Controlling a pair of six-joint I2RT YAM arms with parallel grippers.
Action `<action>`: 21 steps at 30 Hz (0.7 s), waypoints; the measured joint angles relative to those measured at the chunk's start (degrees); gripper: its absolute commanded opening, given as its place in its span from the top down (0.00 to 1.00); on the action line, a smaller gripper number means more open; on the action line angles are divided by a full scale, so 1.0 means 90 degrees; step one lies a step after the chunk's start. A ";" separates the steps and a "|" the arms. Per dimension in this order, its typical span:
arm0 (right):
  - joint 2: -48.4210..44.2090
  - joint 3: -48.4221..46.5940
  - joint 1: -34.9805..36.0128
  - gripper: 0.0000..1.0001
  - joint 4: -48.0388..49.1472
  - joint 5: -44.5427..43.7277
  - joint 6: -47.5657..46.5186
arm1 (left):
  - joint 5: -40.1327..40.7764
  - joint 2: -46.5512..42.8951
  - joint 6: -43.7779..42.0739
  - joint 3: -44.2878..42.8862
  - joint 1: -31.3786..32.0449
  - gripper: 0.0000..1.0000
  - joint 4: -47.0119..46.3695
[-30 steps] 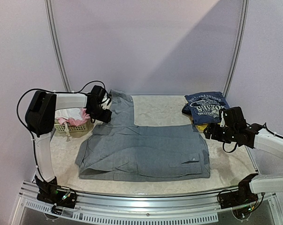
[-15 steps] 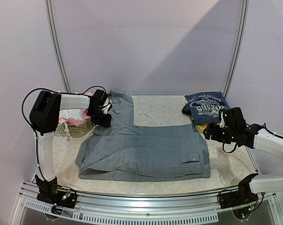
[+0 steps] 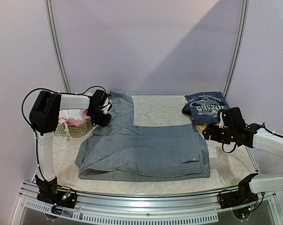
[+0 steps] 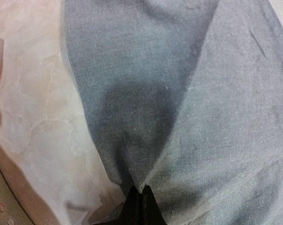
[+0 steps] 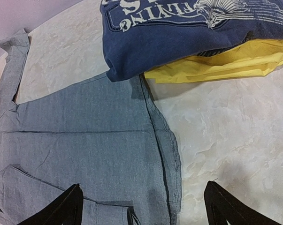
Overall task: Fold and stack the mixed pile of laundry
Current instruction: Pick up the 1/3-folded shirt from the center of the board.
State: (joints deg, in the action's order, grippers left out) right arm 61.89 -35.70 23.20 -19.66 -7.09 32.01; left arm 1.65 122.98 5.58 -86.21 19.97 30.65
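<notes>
A large grey shirt lies spread flat over the middle of the table, one sleeve running back toward the far left. My left gripper (image 3: 103, 121) sits at its left edge beside the basket. In the left wrist view it (image 4: 142, 191) is shut on a pinched ridge of the grey shirt (image 4: 202, 117). My right gripper (image 3: 208, 133) hovers open over the right edge of the shirt (image 5: 85, 131), its fingertips (image 5: 68, 201) wide apart with nothing between them. A folded navy printed tee (image 3: 207, 105) rests at the back right.
The navy tee (image 5: 179, 28) lies on a folded yellow garment (image 5: 225, 63). A pale-green lattice basket (image 3: 78, 126) with pink and white pieces (image 3: 72, 117) stands at the left, close behind my left arm. Bare marbled table (image 3: 160, 110) shows behind the shirt.
My left gripper has closed from open onto the left edge of the grey shirt. The right gripper has barely moved and stays open.
</notes>
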 measured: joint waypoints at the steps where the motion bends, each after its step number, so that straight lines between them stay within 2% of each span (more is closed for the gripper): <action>1: 0.0015 -0.0032 0.0000 0.09 -0.0005 0.0015 -0.0002 | 0.0000 -0.0022 0.0000 0.0041 0.0000 1.00 -0.0036; 11: 0.0124 -0.0682 0.0000 0.01 0.0017 0.0340 -0.0199 | -0.0051 -0.0544 0.0005 0.0559 0.0015 1.00 -0.0206; 18: 0.0743 -0.1433 0.0007 0.04 -0.0022 0.0971 -0.0692 | -0.0029 -0.1083 0.0075 0.1069 0.0078 1.00 -0.0537; 21: 0.1297 -0.2086 0.0061 0.07 -0.0221 0.1248 -0.0969 | 0.0058 -0.1273 0.0124 0.1246 0.0095 1.00 -0.0636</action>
State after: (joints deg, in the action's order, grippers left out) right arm 73.56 -54.48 23.75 -21.65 4.14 23.29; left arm 2.17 111.53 6.70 -75.00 20.82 24.93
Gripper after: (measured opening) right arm 0.952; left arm 0.009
